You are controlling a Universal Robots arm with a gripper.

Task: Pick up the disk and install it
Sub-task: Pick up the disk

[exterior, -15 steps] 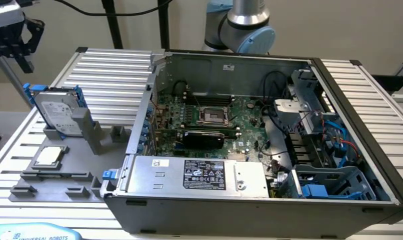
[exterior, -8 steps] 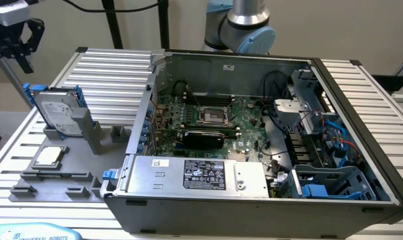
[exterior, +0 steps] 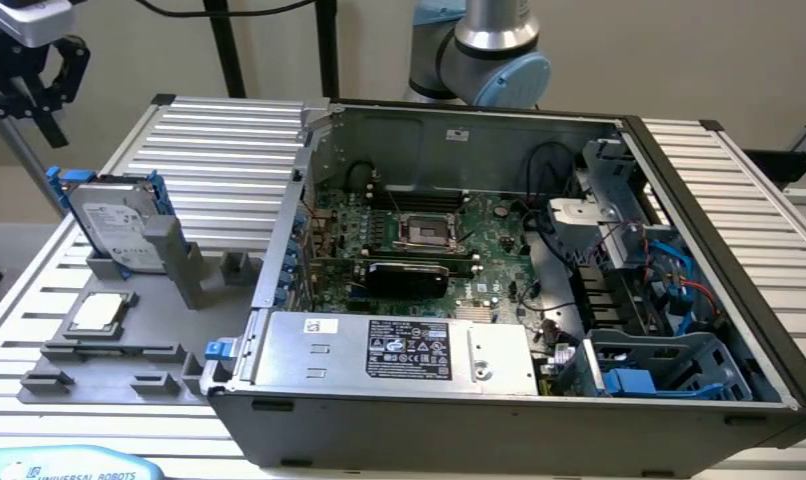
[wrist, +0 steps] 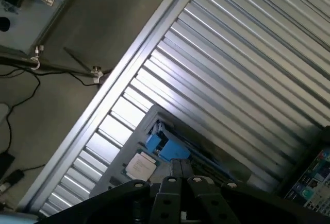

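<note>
Blue-framed, the disk [exterior: 116,222] stands on edge in its grey holder [exterior: 179,268] on the ribbed desk [exterior: 230,150], probably so its top edge is free to grab. My pincer [wrist: 180,163] hangs above it, clenched on nothing.

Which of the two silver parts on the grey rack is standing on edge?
The disk, the one with the blue frame and white label, stands upright; the small square chip beside it lies flat.

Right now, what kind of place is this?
Probably a robotics lab bench for computer assembly: an open computer case, a disk standing in a grey holder, and a robot arm behind it.
</note>
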